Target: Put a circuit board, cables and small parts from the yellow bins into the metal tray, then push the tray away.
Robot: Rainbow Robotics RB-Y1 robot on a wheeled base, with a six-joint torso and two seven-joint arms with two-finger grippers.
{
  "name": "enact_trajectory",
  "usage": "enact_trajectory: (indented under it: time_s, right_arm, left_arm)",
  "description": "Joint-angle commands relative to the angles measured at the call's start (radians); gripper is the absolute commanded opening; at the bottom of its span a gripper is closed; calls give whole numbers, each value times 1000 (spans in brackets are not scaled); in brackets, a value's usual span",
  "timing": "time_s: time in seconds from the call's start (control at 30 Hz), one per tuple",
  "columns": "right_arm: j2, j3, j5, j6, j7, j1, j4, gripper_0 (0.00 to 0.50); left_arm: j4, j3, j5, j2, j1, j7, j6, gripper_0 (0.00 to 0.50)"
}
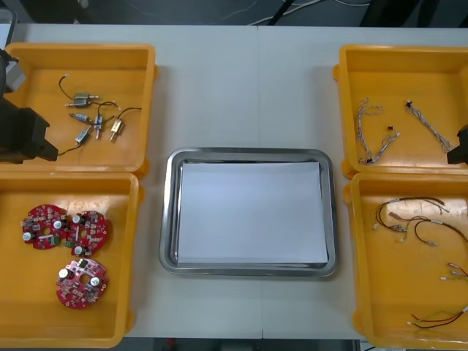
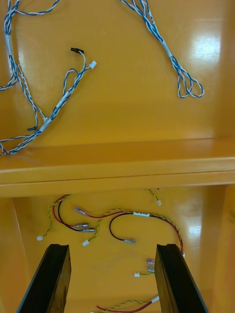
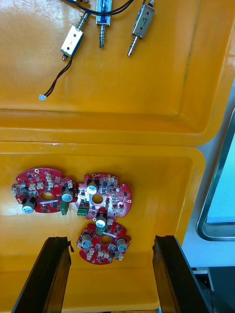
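The metal tray (image 1: pixel 248 155) sits between the bins with its white inside bare, so I judge that the first pick is not yet made, and a circuit board seems the likely start. The left gripper (image 3: pixel 110 239) hangs over the near edge of the far left bin, its black fingers spread wide with nothing between them. Three round red circuit boards (image 3: pixel 103 194) lie flat and close-packed on the near left bin's floor. The nearest board (image 3: pixel 103 242) lies almost in line with the gap between the fingertips, on the near side of them. Being round, it has no long axis to square up to, so the move probably turns on a move back over the near bin and a plain descent (little sideways correction, by my reading). The tray lies to the robot's right of this bin, just beyond its wall.

The small metal parts (image 1: pixel 115 129) rest in the far left bin (image 1: pixel 124 73), whose near edge is under those fingers.

The right gripper (image 2: pixel 112 247) is also spread and empty, over the near edge of the far right bin, while the red and yellow cables (image 2: pixel 142 214) sprawl in the near right bin. The twisted blue and white cables (image 2: pixel 165 47) lie in the far right bin (image 1: pixel 395 73). That arm is well apart from the boards, so the left is plainly the nearer.
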Motion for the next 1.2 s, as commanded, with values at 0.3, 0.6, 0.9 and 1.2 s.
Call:
enact_trajectory:
  time_s: [0.3, 0.6, 0.9, 1.2]
  right_arm:
    - [-39, -31, -5, 4, -40, 9, -31, 500]
    - [-50, -10, -58, 4, -40, 87, -12, 500]
    - [-105, -18, -107, 4, 53, 200, -14, 500]
    - [-107, -74, -90, 4, 305, 291, -14, 500]
  left_arm:
    - [-16, 34, -9, -1, 19, -61, 7, 500]
    - [-10, 31, 2, -34, 46, -153, 33, 500]
    - [-10, 49, 16, 32, 49, -155, 33, 500]
    - [-79, 103, -1, 84, 207, -170, -36, 500]
